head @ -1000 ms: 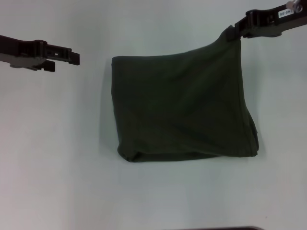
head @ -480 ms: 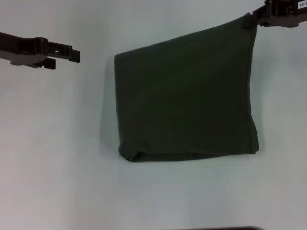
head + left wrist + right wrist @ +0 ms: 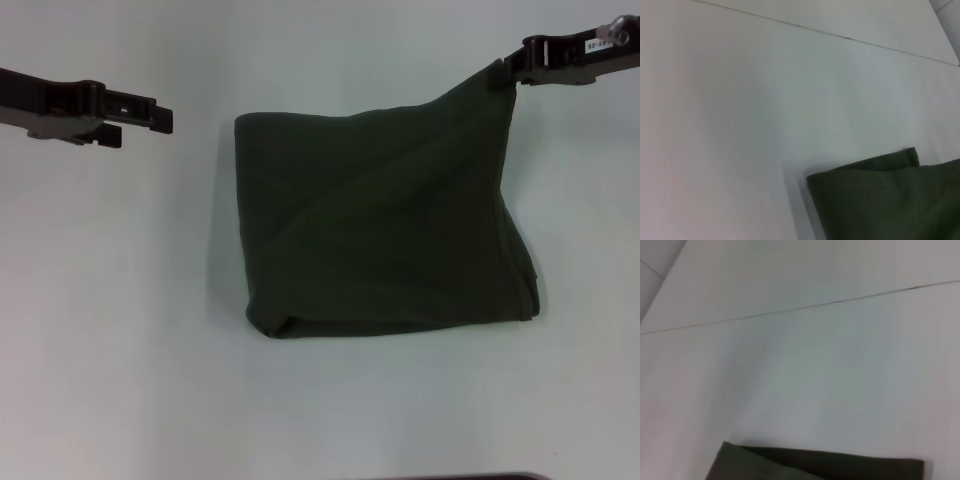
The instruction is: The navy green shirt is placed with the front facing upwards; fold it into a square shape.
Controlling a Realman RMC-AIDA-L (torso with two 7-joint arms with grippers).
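The navy green shirt (image 3: 385,225) lies folded into a rough square on the white table in the head view; its lettering, collar and label are hidden. My right gripper (image 3: 506,72) is shut on the shirt's far right corner and holds that corner lifted, so the cloth slopes up to it. My left gripper (image 3: 160,118) hovers apart from the shirt, to the left of its far left corner, holding nothing. A part of the shirt shows in the left wrist view (image 3: 890,200) and an edge of it in the right wrist view (image 3: 820,465).
The white table (image 3: 110,330) extends around the shirt on all sides. A thin seam (image 3: 815,31) runs across the tabletop in the left wrist view. A dark edge (image 3: 470,476) shows at the bottom of the head view.
My right gripper swung outward and back with the shirt's far right corner still in it; the corner now hangs lower and nearer than half a second ago. The left arm barely moved.
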